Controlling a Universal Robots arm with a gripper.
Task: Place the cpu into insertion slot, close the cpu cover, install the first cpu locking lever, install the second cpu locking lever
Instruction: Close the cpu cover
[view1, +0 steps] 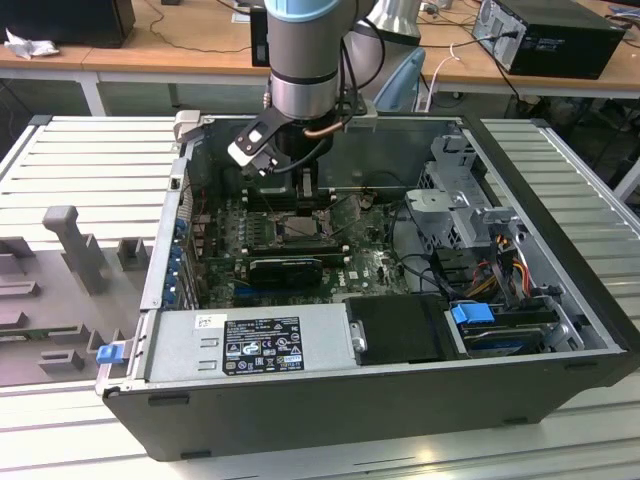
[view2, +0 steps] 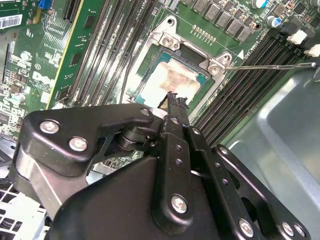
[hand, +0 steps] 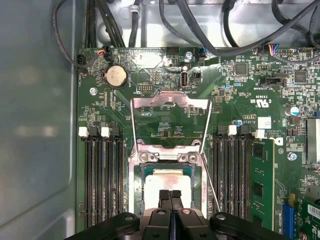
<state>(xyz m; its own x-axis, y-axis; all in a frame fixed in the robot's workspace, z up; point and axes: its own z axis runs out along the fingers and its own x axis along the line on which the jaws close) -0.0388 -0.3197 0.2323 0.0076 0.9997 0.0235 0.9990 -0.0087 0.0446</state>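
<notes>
We see the cpu (hand: 167, 179) lying in the insertion slot (hand: 196, 172), with the pincer (hand: 170, 196) pressed together and empty over it. We judge the chip light, stiff and fragile, best held by its edges.

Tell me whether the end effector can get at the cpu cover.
Probably yes. The thin square dark-silver metal cpu cover is flipped open beyond the flat silvery cpu, and the shut black end effector by that chip has nothing between it and the frame.

arm (view1: 305, 60): upright, reaching down | hand (hand: 170, 194): closed, tips together
</notes>
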